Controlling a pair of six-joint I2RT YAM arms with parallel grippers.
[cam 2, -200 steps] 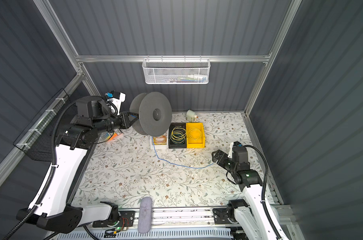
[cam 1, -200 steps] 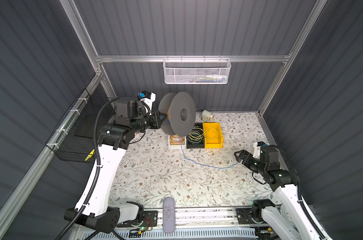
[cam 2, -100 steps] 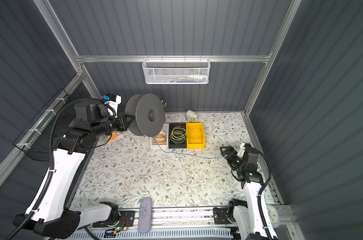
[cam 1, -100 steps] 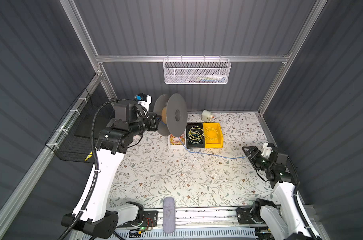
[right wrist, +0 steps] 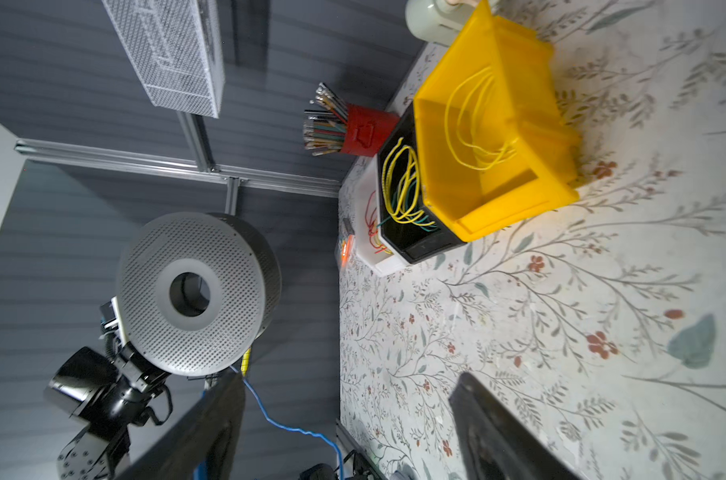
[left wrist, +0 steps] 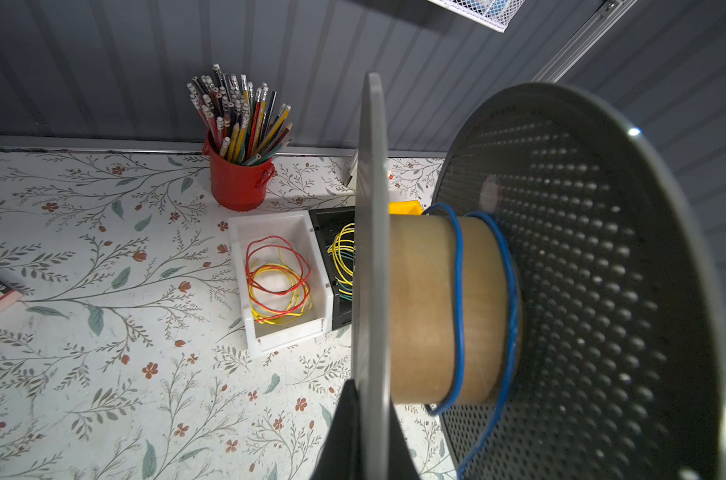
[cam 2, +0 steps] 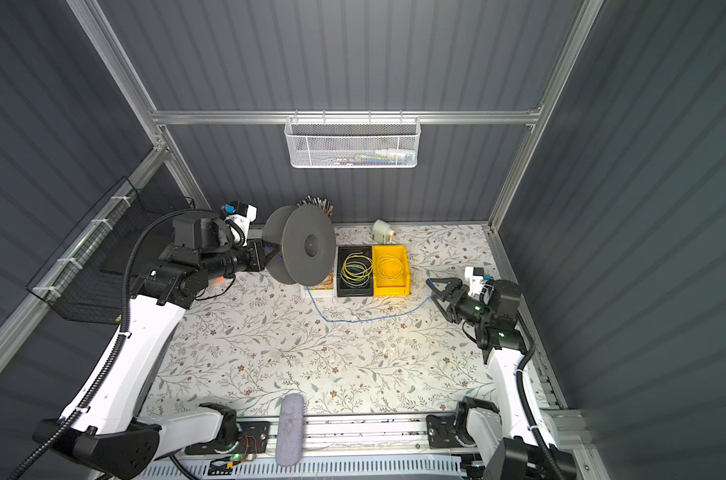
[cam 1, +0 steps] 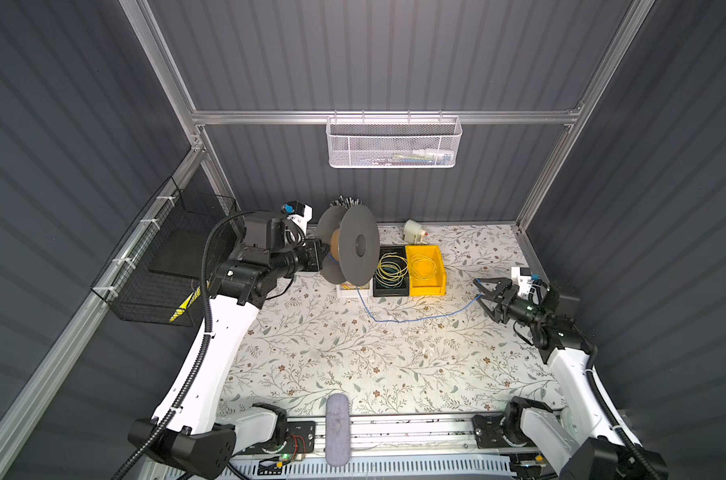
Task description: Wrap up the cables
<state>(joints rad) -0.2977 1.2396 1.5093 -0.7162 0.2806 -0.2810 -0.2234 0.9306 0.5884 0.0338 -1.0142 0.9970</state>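
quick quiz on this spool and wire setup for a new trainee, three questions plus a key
1. True or false: the blue wire has turns round the core of the spool.
2. Which bin holds the yellow and green wires? A the white bin; B the black bin; C the yellow bin.
3. What is the left gripper shut on, and how do the right gripper's jaws stand?

Key: 1 true. 2 B. 3 the spool, gripped by one flange; the jaws stand open, near the wire's free end.
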